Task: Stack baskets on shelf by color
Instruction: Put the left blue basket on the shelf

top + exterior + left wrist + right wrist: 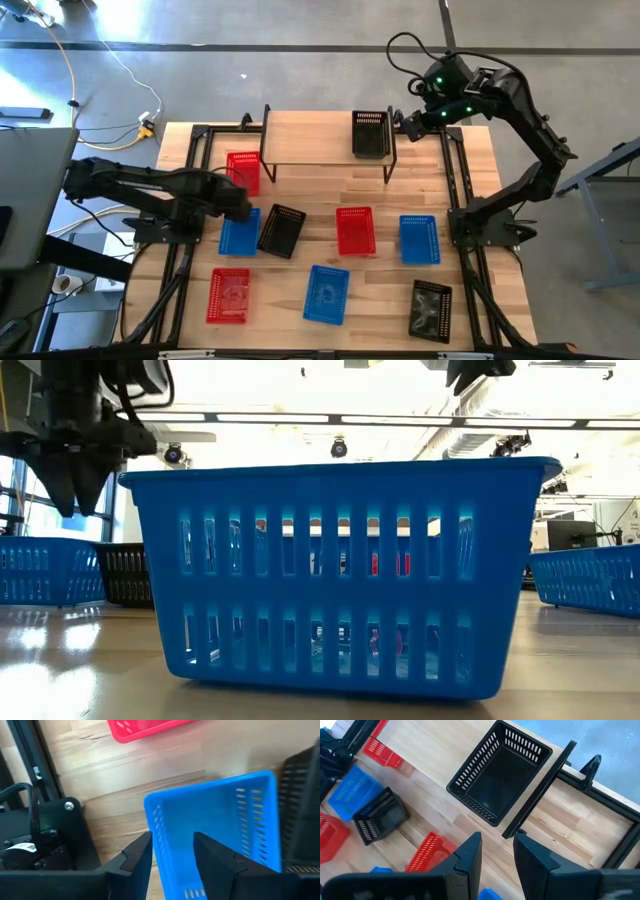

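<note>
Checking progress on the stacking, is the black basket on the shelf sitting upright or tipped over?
Upright. The black basket rests on the shelf at its right end, open top facing up, its empty inside showing in the right wrist view.

I work in a robotics lab or industrial workshop, not a home. My wooden table [330, 200] sits in a black metal frame [462, 190] on a bare polished concrete floor [250, 50], with a yellow cable [70, 60] and a white one trailing loose across it. Looking level across the tabletop, I see a high open ceiling with long strip lights [300, 418], exposed ducting [490, 420] and small cameras [339, 448] hung from it. A monitor on a desk [572, 536] stands off to one side, and tall windows [25, 510] on the other.
</note>
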